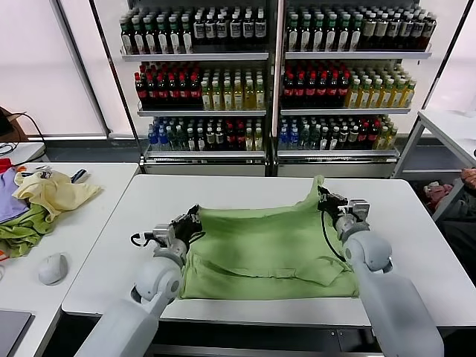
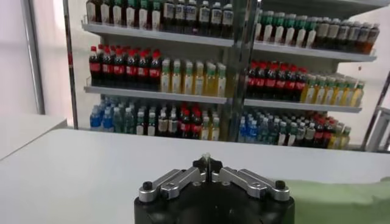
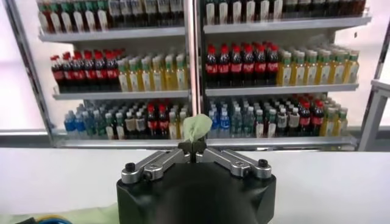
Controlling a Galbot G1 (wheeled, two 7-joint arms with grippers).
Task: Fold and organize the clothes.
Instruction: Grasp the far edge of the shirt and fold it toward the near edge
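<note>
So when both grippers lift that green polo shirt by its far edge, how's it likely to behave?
Probably floppy: the green polo shirt already lies in soft folds and peaks where the right gripper pinches it. It looks thin, so likely light. The left gripper holds only a small bit of cloth, so that hold might slip.

We see a white table point(image 1: 223, 195) in front, and a second white table point(image 1: 97, 223) just beside it on the left. On that side table: a pale yellow garment point(image 1: 53, 193), a darker green garment point(image 1: 22, 227) under it, a purple garment point(image 1: 9, 197) at the edge, a grey computer mouse point(image 1: 53, 268), and a small dark item point(image 1: 78, 175) we can't identify. Behind stands a shelf rack point(image 1: 275, 111) packed with bottled drinks point(image 1: 208, 85) in rows: dark, red-capped, yellow, green, blue. Another white table point(image 1: 454, 126) sits far right.
</note>
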